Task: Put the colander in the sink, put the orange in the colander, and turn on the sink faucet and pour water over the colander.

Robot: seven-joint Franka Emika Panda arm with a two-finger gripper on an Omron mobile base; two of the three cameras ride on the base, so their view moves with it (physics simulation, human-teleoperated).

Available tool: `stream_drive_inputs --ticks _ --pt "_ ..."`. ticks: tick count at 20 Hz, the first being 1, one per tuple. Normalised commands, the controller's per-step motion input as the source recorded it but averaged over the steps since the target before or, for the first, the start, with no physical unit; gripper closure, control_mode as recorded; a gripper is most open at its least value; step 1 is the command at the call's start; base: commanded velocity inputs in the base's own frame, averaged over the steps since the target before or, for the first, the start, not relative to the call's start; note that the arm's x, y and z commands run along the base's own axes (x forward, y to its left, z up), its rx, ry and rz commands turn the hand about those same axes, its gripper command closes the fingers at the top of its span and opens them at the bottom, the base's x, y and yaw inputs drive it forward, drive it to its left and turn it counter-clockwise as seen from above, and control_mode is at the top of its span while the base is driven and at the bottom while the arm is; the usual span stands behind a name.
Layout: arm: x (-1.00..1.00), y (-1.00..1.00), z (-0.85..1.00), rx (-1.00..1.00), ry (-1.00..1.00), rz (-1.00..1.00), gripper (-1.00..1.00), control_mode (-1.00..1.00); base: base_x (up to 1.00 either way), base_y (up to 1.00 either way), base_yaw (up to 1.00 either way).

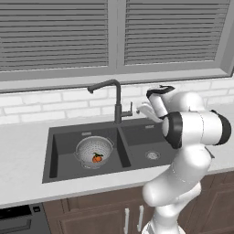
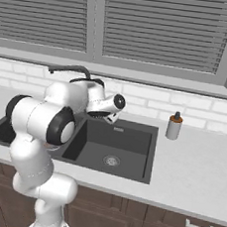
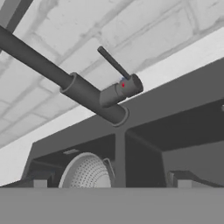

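From the left base view I see the colander [image 1: 93, 151] in the left basin of the sink [image 1: 132, 135], the orange [image 1: 97, 158] inside it. From the right base view, the gripper [image 2: 113, 116] hovers beside the sink faucet [image 2: 70, 69]. In the hand view, the fingertips [image 3: 40, 183] stand apart, facing the faucet's lever [image 3: 113, 62].

Matte dark sink [image 1: 59, 170] and faucet [image 1: 117, 98]; perforated shiny metal colander [image 1: 87, 148]; wooden cabinets [image 1: 91, 219].

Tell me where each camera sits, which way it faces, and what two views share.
Left base view: behind the arm's left, facing the sink, colander, orange; arm at lower right.
Right base view: behind its right, facing the right basin and soap bottle; arm at lower left.
Hand view: on the hand, facing the faucet lever; fingertips low.
Base views share sink and faucet.
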Motion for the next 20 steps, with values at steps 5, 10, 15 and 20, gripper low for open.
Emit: stream_drive_inputs --ticks 5,10,15,20 --pt "0.50 0.00 0.00 0.00 0.00 0.00 -1.00 -1.00 0.00 0.00 0.00" --pt "0.49 0.00 0.00 0.00 0.00 0.00 -1.00 -1.00 0.00 0.00 0.00" --pt "0.38 0.08 -0.11 0.00 0.01 0.00 -1.00 -1.00 0.00 0.00 0.00" --pt "0.28 0.10 -0.20 0.00 0.02 0.00 -1.00 -1.00 0.00 0.00 0.00"
